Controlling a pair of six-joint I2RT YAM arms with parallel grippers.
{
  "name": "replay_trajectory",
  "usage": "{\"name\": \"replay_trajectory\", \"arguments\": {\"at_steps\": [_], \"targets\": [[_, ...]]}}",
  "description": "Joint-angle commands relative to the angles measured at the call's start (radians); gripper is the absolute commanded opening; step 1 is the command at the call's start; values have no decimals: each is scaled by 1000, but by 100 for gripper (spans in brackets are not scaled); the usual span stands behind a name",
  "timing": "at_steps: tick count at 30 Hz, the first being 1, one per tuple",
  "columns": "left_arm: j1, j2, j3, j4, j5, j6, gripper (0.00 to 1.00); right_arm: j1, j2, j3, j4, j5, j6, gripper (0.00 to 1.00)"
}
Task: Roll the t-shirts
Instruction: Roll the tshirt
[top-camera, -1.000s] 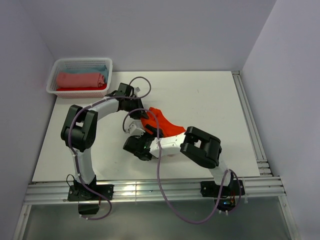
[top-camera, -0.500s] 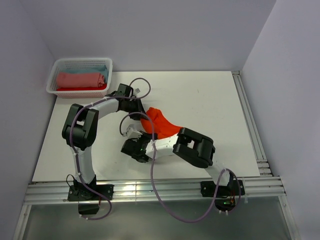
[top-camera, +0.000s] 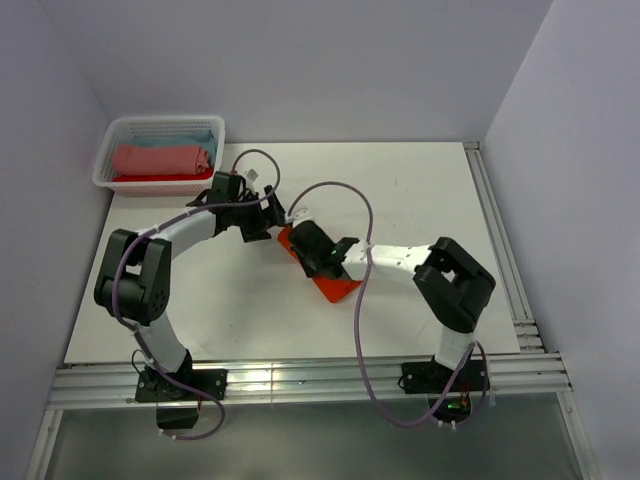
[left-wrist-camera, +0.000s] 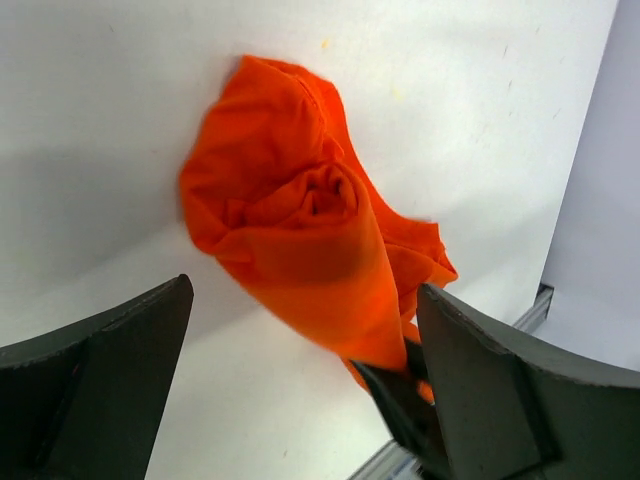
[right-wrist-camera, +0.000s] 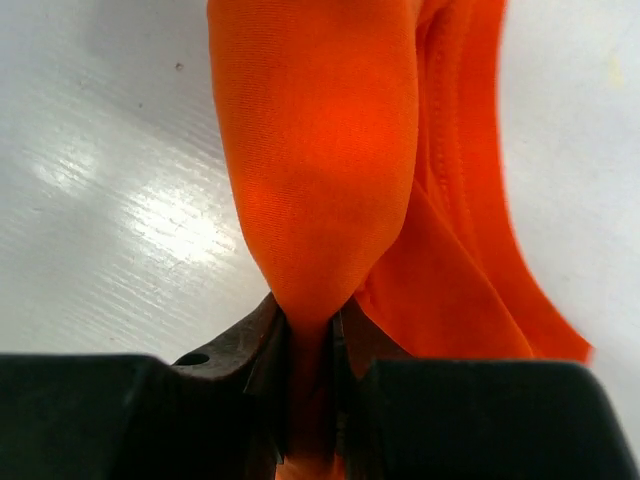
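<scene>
Rolling in hand: the plain bright orange cloth t-shirt (left-wrist-camera: 300, 230) is a loose bundle, not yet a tidy roll.
The right pincer (right-wrist-camera: 310, 335) is clamped on one fold, cloth running ahead of it; the left pincer (left-wrist-camera: 305, 292) gapes wide and empty, the bundle just ahead between its fingers. The next move, I judge, calls for even tightening.

A white table (top-camera: 430, 190) fills the middle, closed in by pale lilac walls (top-camera: 330, 60) at 9, 12 and 3 o'clock. Metal rails (top-camera: 330, 378) edge it at 6 and 3 o'clock, the near one catching a glare. A white basket (top-camera: 163, 119) sits at 10 o'clock.
</scene>
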Motion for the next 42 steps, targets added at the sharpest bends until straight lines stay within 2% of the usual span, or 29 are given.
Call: {"name": "replay_trajectory", "arguments": {"at_steps": [1, 6, 12, 15, 24, 34, 37, 38, 40, 41, 42], "targets": [[12, -89, -37, 96, -50, -9, 99, -119, -45, -45, 68, -336, 71, 0], [29, -144, -113, 173, -58, -28, 100, -234, -31, -76, 124, -645, 97, 0], [33, -184, -272, 412, -17, -70, 100, -375, 44, -108, 245, -1020, 156, 0], [33, -164, -372, 571, 17, -110, 99, -421, 93, -115, 309, -1125, 198, 0], [33, -52, -466, 880, -18, -167, 100, -432, 149, -115, 338, -1154, 208, 0], [26, 83, -409, 935, -56, -182, 99, -430, 156, -111, 343, -1178, 206, 0], [14, 101, -389, 911, -81, -163, 90, -432, 161, -102, 329, -1178, 197, 0], [10, 103, -383, 899, -91, -156, 79, -430, 159, -99, 322, -1171, 189, 0], [6, 104, -384, 900, -102, -144, 70, -429, 161, -88, 308, -1165, 176, 0], [6, 104, -384, 903, -102, -141, 60, -427, 161, -85, 300, -1162, 171, 0], [6, 104, -384, 903, -107, -133, 54, -421, 159, -74, 291, -1158, 163, 0]]}}
